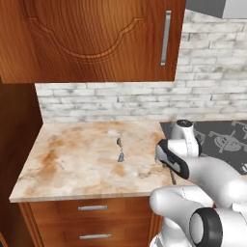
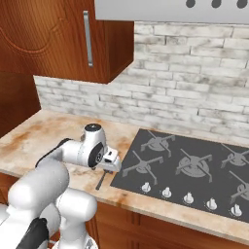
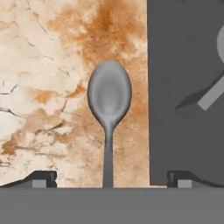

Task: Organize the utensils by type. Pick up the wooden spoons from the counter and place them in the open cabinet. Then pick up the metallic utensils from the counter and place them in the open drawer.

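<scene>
Grey spoon [image 3: 109, 94] on counter [image 3: 39, 65], between spread end effector [image 3: 109, 179] fingertips

A home kitchen: marbled stone counter [image 1: 87, 159] over wood drawers [image 1: 91, 208], gas cooktop [image 2: 194, 168] with knobs, white brick backsplash [image 2: 194, 97], wall cabinet [image 1: 91, 38], range hood [image 2: 175, 9] overhead.

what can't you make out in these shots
- Spoon, hand view: handle end cut off at the bottom edge.
- Same spoon, right base view: just a dark handle shows; the gripper covers the rest.
- Small utensil on the counter, left base view: too small to tell its type.
- Drawers, left base view: partly hidden by the arm.
</scene>
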You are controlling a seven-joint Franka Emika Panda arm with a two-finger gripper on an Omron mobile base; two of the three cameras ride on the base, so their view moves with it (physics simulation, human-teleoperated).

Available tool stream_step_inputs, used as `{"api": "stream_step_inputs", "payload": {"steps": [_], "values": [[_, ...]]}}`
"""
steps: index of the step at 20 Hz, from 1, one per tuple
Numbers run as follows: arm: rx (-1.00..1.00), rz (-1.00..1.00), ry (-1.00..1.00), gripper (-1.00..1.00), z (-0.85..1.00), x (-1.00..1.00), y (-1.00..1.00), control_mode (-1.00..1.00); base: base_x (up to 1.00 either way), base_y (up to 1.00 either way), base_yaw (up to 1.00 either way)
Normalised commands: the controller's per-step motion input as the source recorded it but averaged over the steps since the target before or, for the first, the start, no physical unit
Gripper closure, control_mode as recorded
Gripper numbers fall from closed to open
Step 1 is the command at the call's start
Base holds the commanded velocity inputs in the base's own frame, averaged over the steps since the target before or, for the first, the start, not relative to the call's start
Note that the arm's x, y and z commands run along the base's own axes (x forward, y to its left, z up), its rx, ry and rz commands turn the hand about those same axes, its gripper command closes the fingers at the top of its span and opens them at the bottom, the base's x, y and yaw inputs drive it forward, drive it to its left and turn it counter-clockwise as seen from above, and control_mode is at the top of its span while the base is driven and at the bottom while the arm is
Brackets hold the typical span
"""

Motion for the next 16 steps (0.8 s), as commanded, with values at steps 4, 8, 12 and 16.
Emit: {"api": "stream_step_inputs", "payload": {"steps": [4,8,12,16], "values": [[0.0,0.0,0.0,-1.0,-0.52,0.03,0.04,-1.0,0.0,0.0,0.0],[0.0,0.0,0.0,-1.0,-0.44,0.0,0.02,-1.0,0.0,0.0,0.0],[0.0,0.0,0.02,-1.0,-0.42,0.0,0.03,-1.0,0.0,0.0,0.0],[0.0,0.0,0.0,-1.0,-0.4,0.0,0.11,-1.0,0.0,0.0,0.0]]}}
